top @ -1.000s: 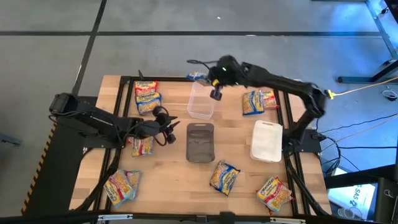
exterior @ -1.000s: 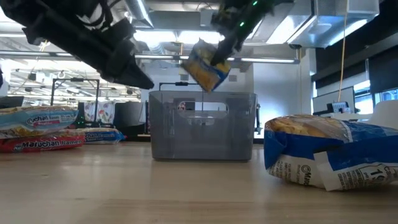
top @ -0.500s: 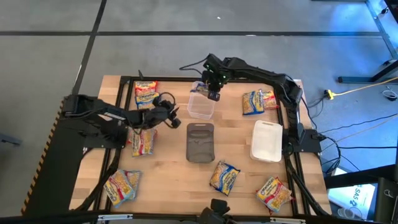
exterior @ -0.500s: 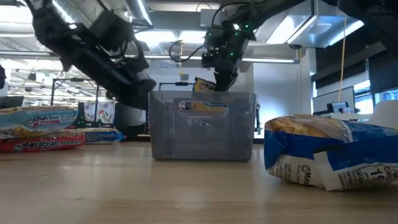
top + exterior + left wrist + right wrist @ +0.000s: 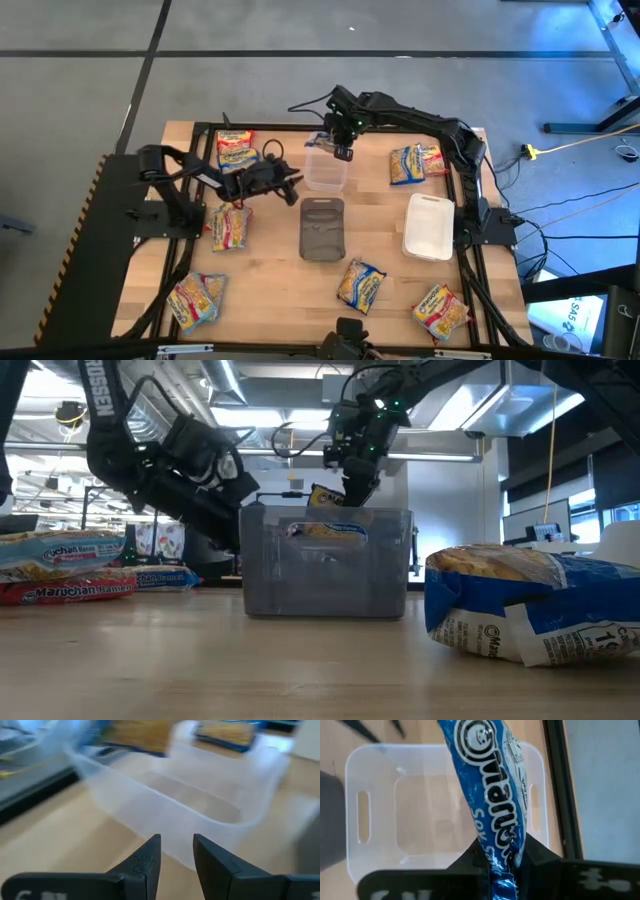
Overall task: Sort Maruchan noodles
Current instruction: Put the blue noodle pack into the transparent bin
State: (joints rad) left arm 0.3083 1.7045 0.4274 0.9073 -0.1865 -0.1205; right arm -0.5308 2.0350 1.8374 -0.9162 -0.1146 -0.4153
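Note:
The Maruchan noodles lie scattered in the high view: two packets (image 5: 236,150) at the far left, two (image 5: 230,228) at the left, two (image 5: 197,298) near left, two (image 5: 361,285) (image 5: 441,310) near right, and a pair (image 5: 415,163) at the far right. My right gripper (image 5: 343,140) is shut on a blue-labelled packet (image 5: 322,136) over the far end of the clear tub (image 5: 325,170). My left gripper (image 5: 288,182) hovers open just left of the tub (image 5: 200,805), holding nothing. My right gripper pinches the blue-labelled packet by one end (image 5: 502,855) between its two fingers, coming from above and pointing down. The packet hangs edge-on below the fingers. Its lower end (image 5: 325,498) is at the height of the tub's far rim (image 5: 325,512).
A grey plastic bin (image 5: 322,228) sits just near of the tub, and a white bin stands to its right. A black frame (image 5: 465,200) runs along the table's sides. Bare wood shows at mid-table on the near side.
My right gripper has come down and a little left with the blue-labelled packet, from well above the tub to its far rim, then held still. My left gripper has moved toward the far edge, then right, up to the tub's left side.

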